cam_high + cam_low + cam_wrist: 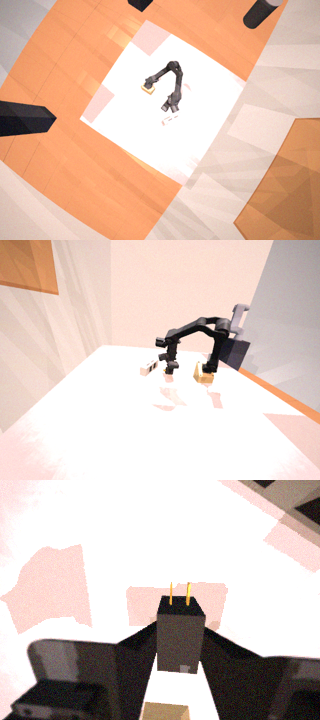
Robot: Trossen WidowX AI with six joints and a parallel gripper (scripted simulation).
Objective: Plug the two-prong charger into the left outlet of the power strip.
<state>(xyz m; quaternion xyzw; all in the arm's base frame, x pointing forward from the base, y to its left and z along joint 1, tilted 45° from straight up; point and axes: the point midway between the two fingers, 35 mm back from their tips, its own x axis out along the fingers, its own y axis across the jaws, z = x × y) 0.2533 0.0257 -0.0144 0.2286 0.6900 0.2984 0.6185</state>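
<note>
From where I'm standing, a black jointed arm (178, 80) (188, 329) rises from a tan, block-shaped base (151, 92) (205, 379) and bends over in a high arch, its far end pointing down at the white and pale pink tabletop (134, 111) (116, 433) (225, 555). The end effector (169, 103) (170, 367) (176, 626) is clamped on a dark, boxy charger (168, 370) (180, 644), one finger pressed to either side of it. Two thin, golden metal prongs (164, 370) (188, 594) jut from the charger's front, side by side and out in the open, so it isn't plugged in.

The power strip (170, 119) (146, 370) (282, 506), a long, whitish block with dark rectangular patches along its side, sits on the tabletop near the charger, on the side the prongs face. There's a gap between the two. The close view from the wrist catches only a corner of the strip, with dark patches on it, so I can't tell from there which outlet the prongs line up with.
</note>
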